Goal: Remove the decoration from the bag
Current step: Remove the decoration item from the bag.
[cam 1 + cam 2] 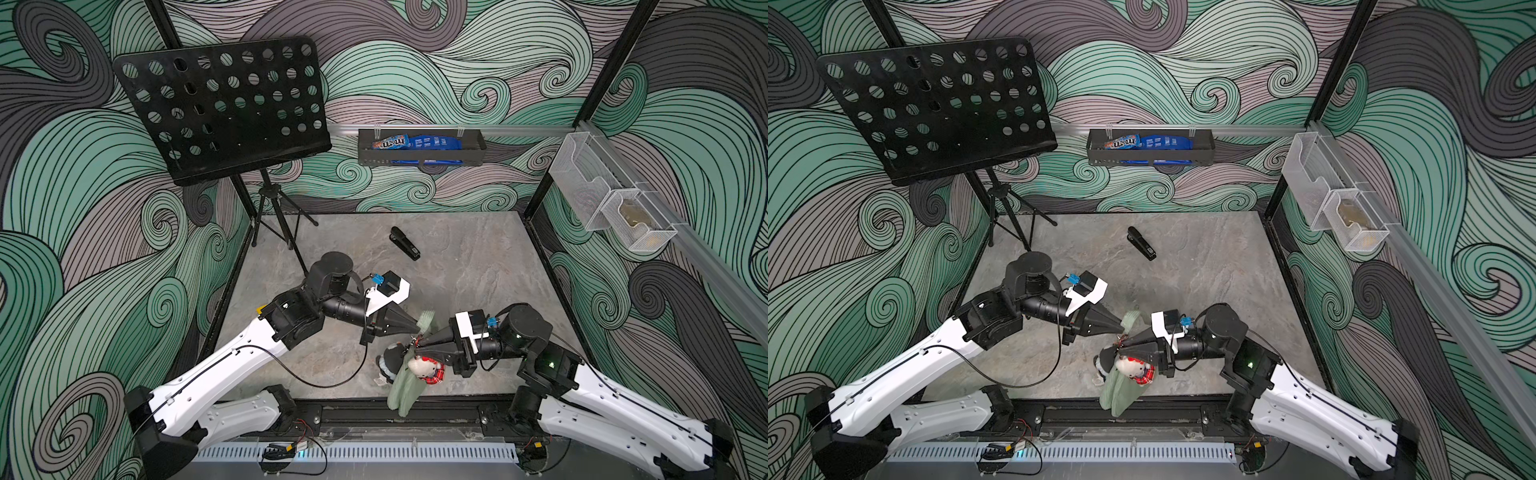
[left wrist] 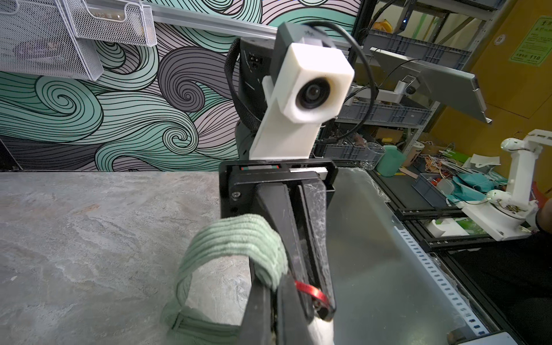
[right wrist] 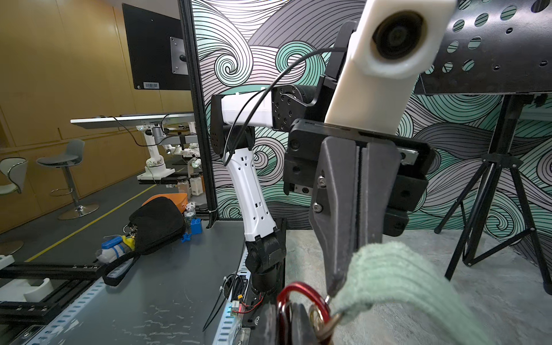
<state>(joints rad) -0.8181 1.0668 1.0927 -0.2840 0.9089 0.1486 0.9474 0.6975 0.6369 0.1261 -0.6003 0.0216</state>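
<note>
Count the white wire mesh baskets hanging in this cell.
2. One white wire mesh basket hangs farther back on the right wall's aluminium rail; the second hangs beside it, nearer the front. None appears hidden.

bag point(image 1: 404, 390): sage green, ribbed | carabiner point(image 2: 310, 291): red | decoration point(image 1: 419, 365): white, red plaid | stapler point(image 1: 404, 243): black | tabletop point(image 1: 478, 270): grey marbled | walls point(image 1: 457, 62): teal-grey swirls

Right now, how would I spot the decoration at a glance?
At the table's near edge, the left gripper and right gripper meet at a green bag. The decoration is the small plush against it, below a red carabiner: white face and red plaid scarf, unlike the plain ribbed bag.
</note>
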